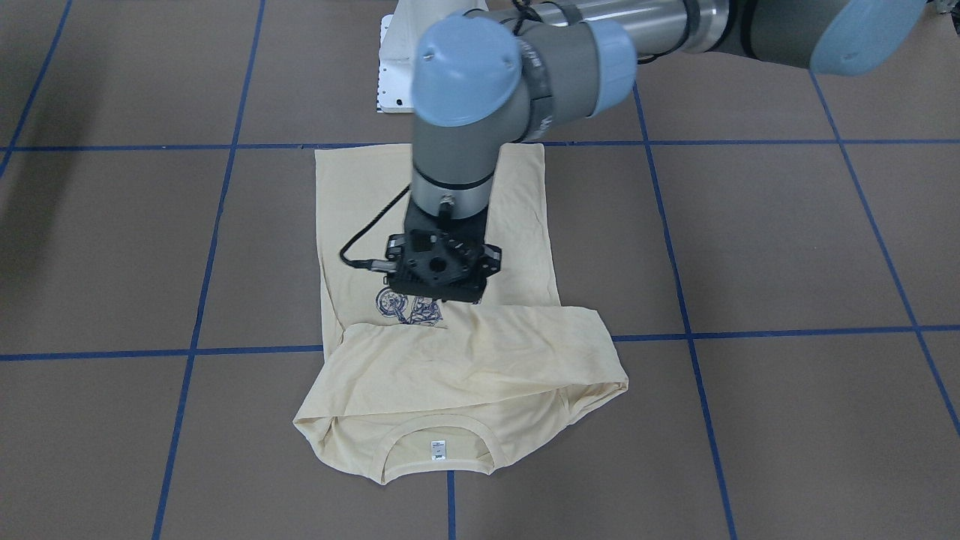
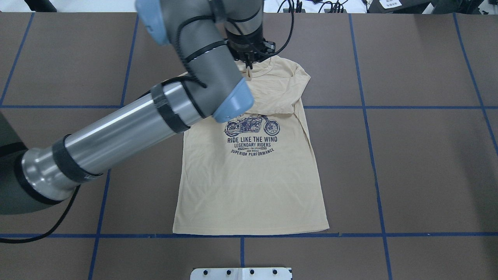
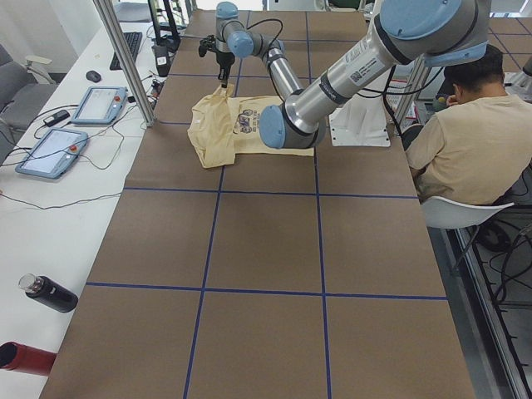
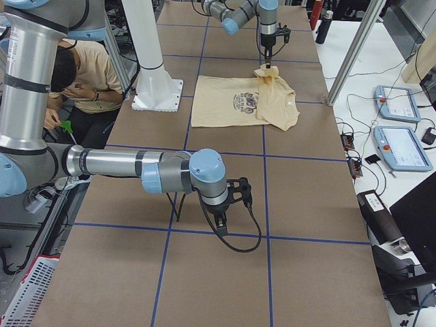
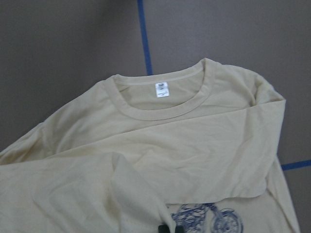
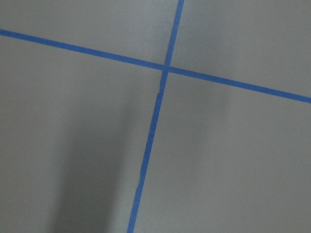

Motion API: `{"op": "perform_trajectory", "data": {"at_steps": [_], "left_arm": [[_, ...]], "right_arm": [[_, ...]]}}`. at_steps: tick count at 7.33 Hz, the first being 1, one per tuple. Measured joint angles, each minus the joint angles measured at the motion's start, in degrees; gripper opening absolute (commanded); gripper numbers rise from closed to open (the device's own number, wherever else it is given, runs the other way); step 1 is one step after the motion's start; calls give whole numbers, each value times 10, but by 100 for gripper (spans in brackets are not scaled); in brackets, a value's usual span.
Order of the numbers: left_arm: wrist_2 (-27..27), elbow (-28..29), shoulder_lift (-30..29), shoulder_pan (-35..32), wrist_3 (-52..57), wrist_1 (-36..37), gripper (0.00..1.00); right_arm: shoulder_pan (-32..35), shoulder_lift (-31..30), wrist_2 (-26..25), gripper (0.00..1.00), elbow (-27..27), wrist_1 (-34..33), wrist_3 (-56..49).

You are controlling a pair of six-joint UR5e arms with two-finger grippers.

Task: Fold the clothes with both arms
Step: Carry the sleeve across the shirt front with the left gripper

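You'll find the pale cream-yellow long-sleeved T-shirt (image 2: 249, 186) lying print-up on the brown desk (image 2: 408, 163), which is marked with blue tape lines (image 2: 365, 116). Its hem is toward the robot's base and its ribbed round collar (image 5: 160, 112) is at the far end. The small white tag (image 5: 161, 90) shows inside the collar. Sleeve fabric is folded across the chest and covers the top edge of the navy motorcycle print (image 2: 253, 136).

The grey-silver left arm (image 2: 116, 132) reaches over the shirt. Its black left tool (image 2: 248, 67) stands just short of the collar, fingers closed on a strip of the shirt's fabric pulled up off the chest.

The right arm (image 4: 116, 162) is well apart from the shirt, with its right tool (image 4: 223, 223) pointing down over the desk. You cannot tell whether that tool is open or closed.
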Motion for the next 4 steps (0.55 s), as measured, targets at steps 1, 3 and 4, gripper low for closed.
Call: {"op": "perform_trajectory", "data": {"at_steps": [1,3,4], "left_arm": [[2,88,-52,14,-31,-41,0],[19,175,-94,45,-83,-107,0],[28,197,-101,62,-109,-135,0]], "right_arm": [[0,0,0,100,0,0,1],[0,0,0,100,-1,0,1],[0,0,0,100,-1,0,1]]}}
